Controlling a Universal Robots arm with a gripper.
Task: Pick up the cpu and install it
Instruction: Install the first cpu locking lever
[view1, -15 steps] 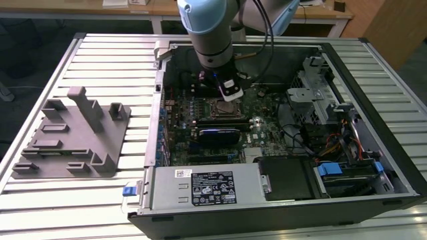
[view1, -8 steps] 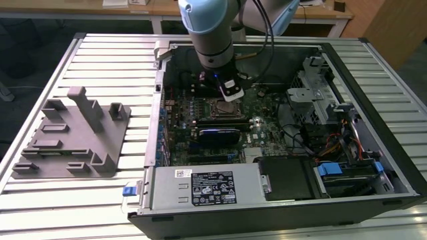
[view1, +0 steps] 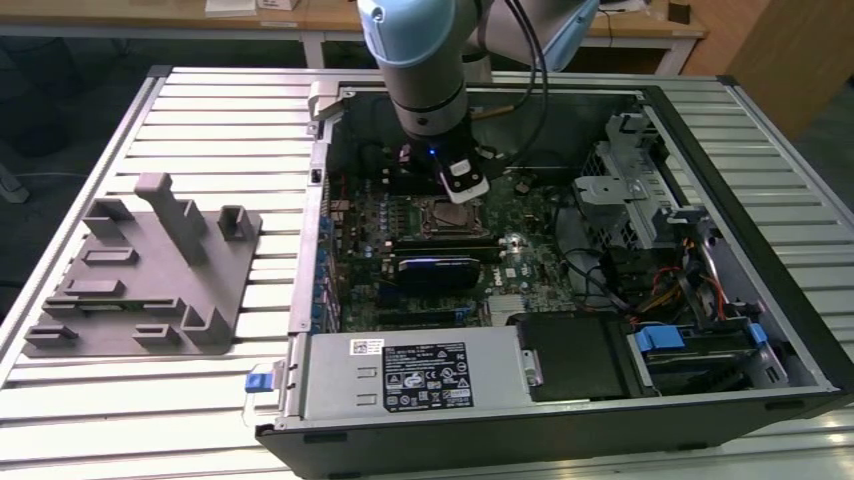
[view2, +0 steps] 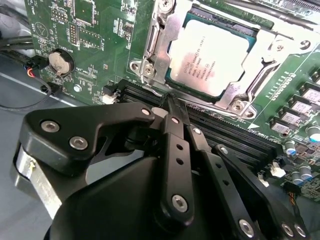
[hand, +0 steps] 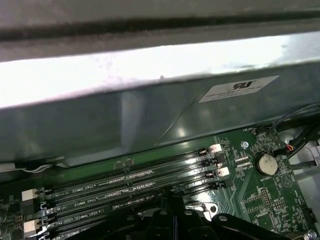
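In the exterior view the gripper (view1: 461, 192) hangs inside the open computer case (view1: 747, 290), just above the socket (view1: 447, 215) at the motherboard's middle. In the second wrist view its fingers (view2: 176, 120) are pressed together with nothing between them, tips just beside the socket frame (view2: 160, 45), where the cpu (view2: 212, 55) already lies seated. In the first wrist view the memory slots (hand: 130, 182) run close by the fingertips, so I judge the work wants slow, vertical moves that avoid scraping the board.

I am seeing the cpu (view2: 211, 56) showing a smooth, matt silvery metal top with a dark green edge, sitting within a bright, glossy steel socket frame (view2: 160, 47). My gripper (view2: 172, 107) is presenting smooth black plastic-looking links with shiny metal screws. The motherboard (view2: 95, 45) is looking glossy green. The table (view1: 214, 130) is showing ribbed, pale matt metal.
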